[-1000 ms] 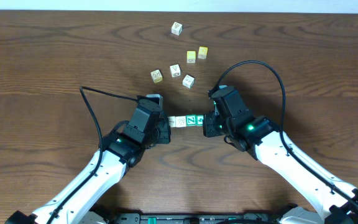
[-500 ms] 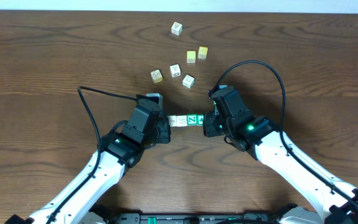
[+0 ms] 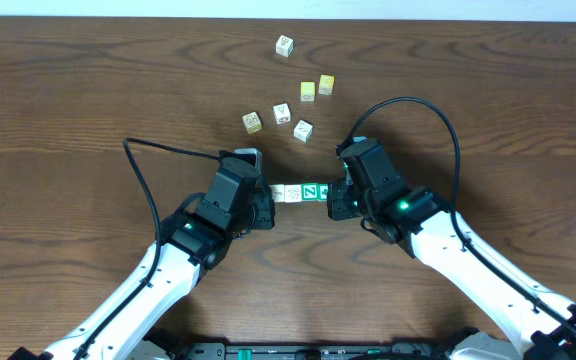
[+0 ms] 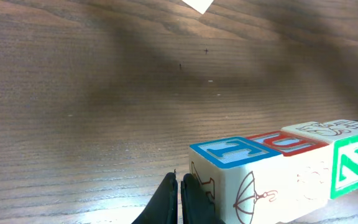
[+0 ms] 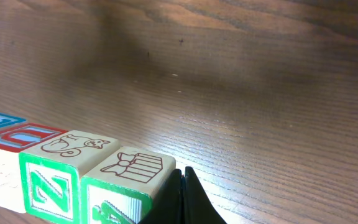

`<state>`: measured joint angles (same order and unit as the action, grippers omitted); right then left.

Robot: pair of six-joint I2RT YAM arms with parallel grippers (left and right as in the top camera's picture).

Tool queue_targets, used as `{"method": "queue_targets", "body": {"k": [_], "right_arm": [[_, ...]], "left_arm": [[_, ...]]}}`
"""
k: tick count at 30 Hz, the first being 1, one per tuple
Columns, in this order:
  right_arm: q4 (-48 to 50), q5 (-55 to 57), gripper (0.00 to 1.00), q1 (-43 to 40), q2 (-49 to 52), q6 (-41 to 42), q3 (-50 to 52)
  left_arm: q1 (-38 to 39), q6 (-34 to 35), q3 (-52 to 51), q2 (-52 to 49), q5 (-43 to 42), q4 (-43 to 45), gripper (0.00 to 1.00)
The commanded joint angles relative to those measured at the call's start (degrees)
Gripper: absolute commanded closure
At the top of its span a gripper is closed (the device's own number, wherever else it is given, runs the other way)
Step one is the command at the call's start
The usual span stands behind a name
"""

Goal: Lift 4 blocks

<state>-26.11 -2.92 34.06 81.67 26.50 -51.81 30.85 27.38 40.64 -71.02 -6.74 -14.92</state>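
Blocks (image 3: 304,192): four letter cubes in one tight row, end to end, mid-table btwn both arms.
Left claw (image 4: 179,190): fingers pinched fully together, nothing btwn them; tips butt the blue-edged end cube (image 4: 229,171).
Right claw (image 5: 180,186): closed too, empty; tips against the green-faced end cube (image 5: 126,180).
Row vs table (image 3: 88,90): clear of the wood.
Beyond: six loose cubes (image 3: 281,113), well apart from row.

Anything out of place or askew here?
Nothing stands out. The four blocks form one straight row, end to end, between the shut left gripper and right gripper. Six loose cubes lie scattered farther up the table.
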Motion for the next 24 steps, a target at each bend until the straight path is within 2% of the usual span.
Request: {"method": "queue_targets", "body": {"k": [1, 24], "right_arm": [[1.4, -15.3, 0.99, 4.3, -2.3, -0.9, -2.8], [0.9, -15.3, 0.99, 4.3, -2.7, -0.8, -2.8]], "left_arm": [[2.1, 0.5, 4.4, 1.2, -10.6, 2.3, 0.93], [2.1, 0.5, 4.4, 3.1, -10.5, 2.0, 0.93]]}}
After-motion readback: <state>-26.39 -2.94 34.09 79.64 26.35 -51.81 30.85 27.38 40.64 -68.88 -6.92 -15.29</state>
